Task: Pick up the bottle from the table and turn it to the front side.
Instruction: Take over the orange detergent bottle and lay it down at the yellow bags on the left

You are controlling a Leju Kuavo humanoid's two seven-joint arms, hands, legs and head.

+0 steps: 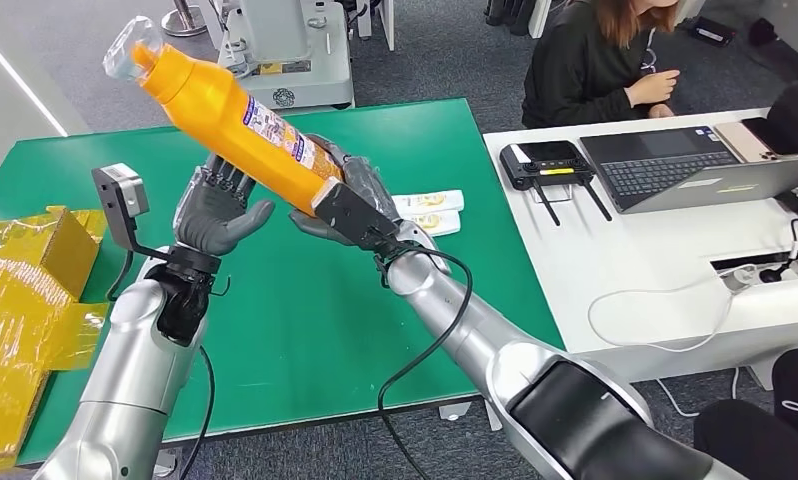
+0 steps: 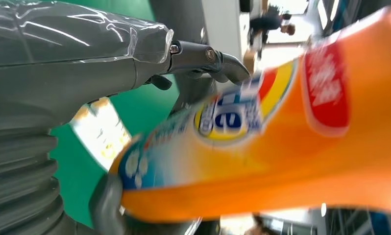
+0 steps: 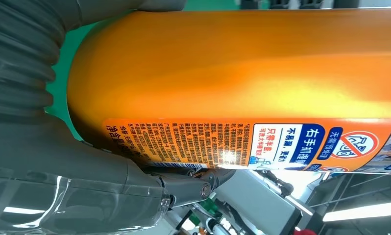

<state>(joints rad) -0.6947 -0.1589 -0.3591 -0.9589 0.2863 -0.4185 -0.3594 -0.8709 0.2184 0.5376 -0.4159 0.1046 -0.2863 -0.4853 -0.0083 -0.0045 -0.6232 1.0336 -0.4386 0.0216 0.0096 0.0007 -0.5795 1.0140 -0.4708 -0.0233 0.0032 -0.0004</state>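
Above green table (image 1: 305, 300): right robot hand (image 1: 360, 205) grips bottle (image 1: 235, 120) | left robot hand (image 1: 215, 210) released beside | laptop (image 1: 695, 165) well apart

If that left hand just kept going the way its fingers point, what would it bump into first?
Most likely the orange bottle, held by the right hand. The left hand is open just below it, fingers aimed up at its body, though depth is uncertain.

arms: silver, black cables | left hand (image 1: 215, 215): dark grey (ribbed wrist cover) | wrist camera: grey box

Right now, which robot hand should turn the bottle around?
Probably the right hand: it already holds the orange bottle off the green table. The left hand is open beside it.
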